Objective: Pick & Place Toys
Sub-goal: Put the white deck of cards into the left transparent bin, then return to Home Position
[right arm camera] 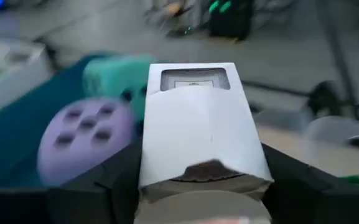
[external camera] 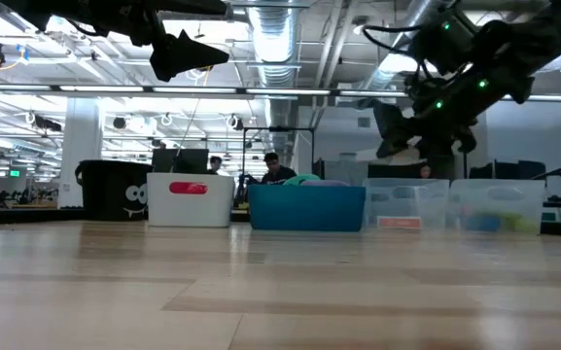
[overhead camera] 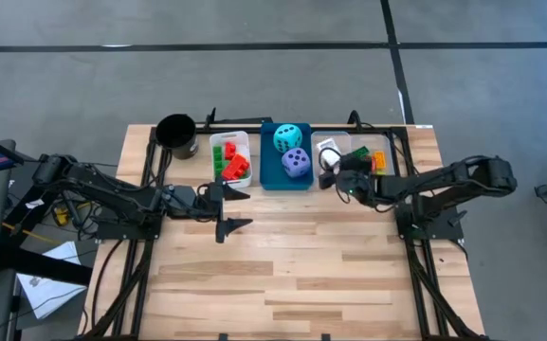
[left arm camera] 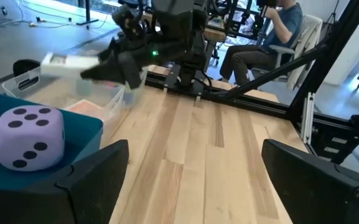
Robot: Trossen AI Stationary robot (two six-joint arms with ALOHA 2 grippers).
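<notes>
Pale wooden planks form the surface (overhead camera: 282,256), seen from above with five containers lined along its far edge: a black cup (overhead camera: 176,135), a white bin (overhead camera: 218,142) holding red and green plastic bricks (overhead camera: 234,165), a blue bin (overhead camera: 271,175) holding a cyan soft die (overhead camera: 287,137) and a purple soft die (overhead camera: 296,163), and two clear bins, one with a few bricks. No toys lie loose on the planks, so the sorting looks nearly finished. The left gripper (overhead camera: 232,206) hovers just in front of the white bin, jaws wide and empty. The right gripper (overhead camera: 335,170) hangs at a clear bin's near edge. From table height, both arms hang above the bins, the right one over a clear bin. Through the left wrist camera, the purple die sits in the blue bin, and the right arm beyond carries a small white box (left arm camera: 64,61) over a clear bin. Through the right wrist camera, its jaws hold that white box, both dice blurred behind. Releasing this box appears to be what remains.
</notes>
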